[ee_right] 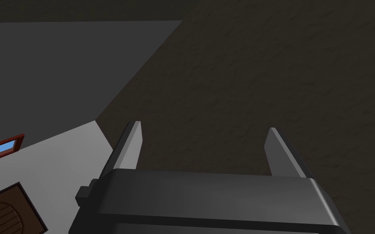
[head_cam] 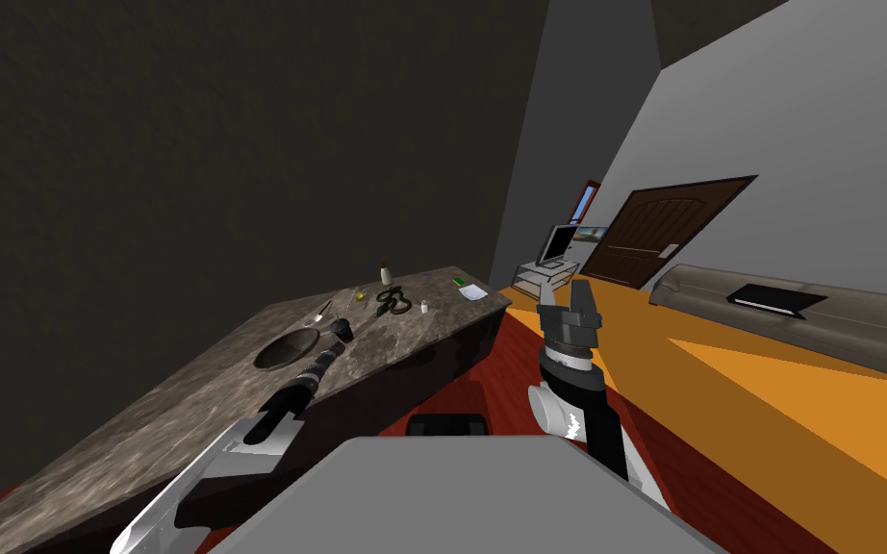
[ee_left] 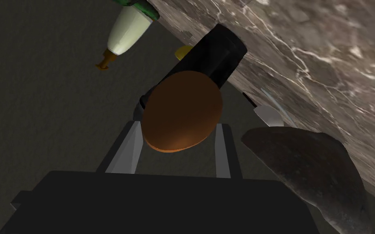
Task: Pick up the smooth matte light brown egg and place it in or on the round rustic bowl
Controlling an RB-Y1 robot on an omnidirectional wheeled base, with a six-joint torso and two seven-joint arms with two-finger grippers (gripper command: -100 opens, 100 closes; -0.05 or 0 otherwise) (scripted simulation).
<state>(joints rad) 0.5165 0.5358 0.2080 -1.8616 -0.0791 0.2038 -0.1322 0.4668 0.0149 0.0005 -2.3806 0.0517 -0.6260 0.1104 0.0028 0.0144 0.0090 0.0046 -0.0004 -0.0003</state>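
Left gripper (ee_left: 178, 132) pinches the brown egg (ee_left: 182, 109) by its sides over the marbled counter (ee_left: 325, 61), just beside the rough grey bowl (ee_left: 312, 170), which is cut off at the frame edge. The egg sits between both fingertips. Behind it a black cylinder (ee_left: 223, 46) half hides a small yellow thing (ee_left: 182, 52), too little visible to name, and a pale bottle (ee_left: 127, 30) is partly hidden by a green thing. Right gripper (ee_right: 203, 146) hangs beside the counter, well apart from the bowl, fingers spread, nothing between them.

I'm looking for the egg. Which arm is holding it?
The left end effector grips the brown egg between its fingers; the right end effector is open and empty.
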